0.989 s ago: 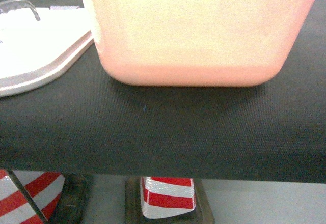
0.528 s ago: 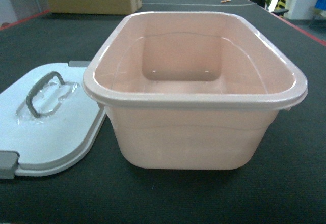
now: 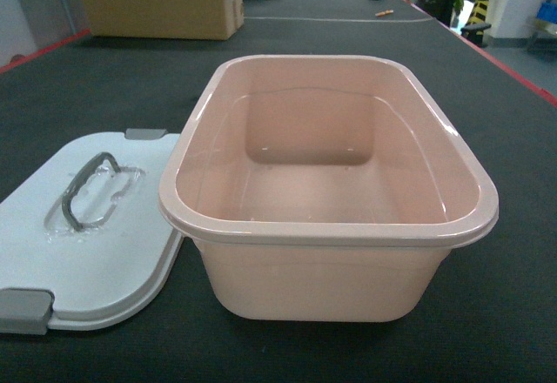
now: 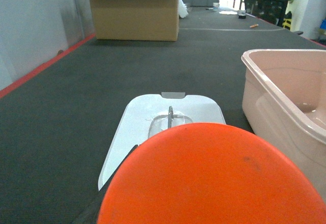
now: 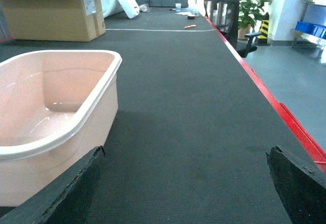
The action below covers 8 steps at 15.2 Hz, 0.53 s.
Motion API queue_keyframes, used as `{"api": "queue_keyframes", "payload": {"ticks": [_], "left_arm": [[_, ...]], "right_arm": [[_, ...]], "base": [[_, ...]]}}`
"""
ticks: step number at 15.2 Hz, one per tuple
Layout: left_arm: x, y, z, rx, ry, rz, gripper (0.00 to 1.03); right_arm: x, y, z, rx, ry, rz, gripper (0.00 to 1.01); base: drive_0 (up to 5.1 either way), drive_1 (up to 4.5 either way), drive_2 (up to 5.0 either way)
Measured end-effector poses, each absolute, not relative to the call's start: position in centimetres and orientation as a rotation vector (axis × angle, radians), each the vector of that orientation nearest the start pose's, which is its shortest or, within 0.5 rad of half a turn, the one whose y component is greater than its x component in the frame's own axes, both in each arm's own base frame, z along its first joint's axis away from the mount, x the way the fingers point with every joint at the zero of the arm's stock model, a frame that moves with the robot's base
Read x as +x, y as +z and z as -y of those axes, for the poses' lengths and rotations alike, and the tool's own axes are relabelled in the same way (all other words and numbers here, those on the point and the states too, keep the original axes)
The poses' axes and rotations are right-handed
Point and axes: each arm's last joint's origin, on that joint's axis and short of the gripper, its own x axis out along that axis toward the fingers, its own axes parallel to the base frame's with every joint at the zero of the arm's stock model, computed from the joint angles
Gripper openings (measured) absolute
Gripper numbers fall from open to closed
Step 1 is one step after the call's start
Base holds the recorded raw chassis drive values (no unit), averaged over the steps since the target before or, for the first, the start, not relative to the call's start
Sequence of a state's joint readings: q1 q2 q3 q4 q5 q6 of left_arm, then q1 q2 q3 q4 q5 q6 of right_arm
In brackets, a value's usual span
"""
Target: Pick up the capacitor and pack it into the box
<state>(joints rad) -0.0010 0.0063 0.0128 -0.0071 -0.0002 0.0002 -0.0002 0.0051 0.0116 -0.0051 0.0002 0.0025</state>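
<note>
The box (image 3: 331, 265) is parked on the dark worktop (image 3: 96, 96), roughly midway between its left and right edges and toward the near side, standing upright with its top wide open. Only bare pink walls and floor can be seen inside it. Its lid (image 3: 83, 235) has been laid flat just beside it on the left, handle (image 3: 87, 187) facing up. The lid's right edge is close to the box's wall, with a narrow strip of worktop showing between them. A grey latch (image 3: 24, 311) is seen at the lid's near corner. A brown cardboard carton (image 3: 157, 0) is set way back toward the far left corner, well apart from everything. Neither arm is caught in the head view. In the left wrist view most of the lower frame is eaten up by a big orange rounded shape (image 4: 209, 178), super close and blurry, so what it is can't be made out. Only a dark sliver of the left pincer (image 4: 109, 191) is shown next to it, so spread or pressed together honestly can't be told. The right pincer (image 5: 186, 193) is held spread wide with nothing gripped, its dark fingertips (image 5: 76, 191) seen low over the worktop just right of the box. The worktop's red right edge (image 5: 285, 117) is also picked up there.
</note>
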Motion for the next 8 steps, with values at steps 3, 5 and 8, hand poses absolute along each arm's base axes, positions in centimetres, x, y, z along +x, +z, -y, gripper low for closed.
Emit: {"api": "queue_keyframes", "payload": {"ticks": [3,5,8], "left_arm": [[9.73,16.67,0.01,0.001,-0.001,-0.001,0.43],[9.73,16.67,0.01,0.001,-0.001,-0.001,0.43],[9.73,16.67,0.01,0.001,-0.001,-0.001,0.43]], "right_arm": [[9.73,16.66,0.00,0.002,0.000,0.001,0.98],[9.73,16.66,0.00,0.002,0.000,0.001,0.98],[9.73,16.66,0.00,0.003,0.000,0.001,0.98]], "base": [[0.0,0.00,0.0],[0.0,0.00,0.0],[0.0,0.00,0.0]]}}
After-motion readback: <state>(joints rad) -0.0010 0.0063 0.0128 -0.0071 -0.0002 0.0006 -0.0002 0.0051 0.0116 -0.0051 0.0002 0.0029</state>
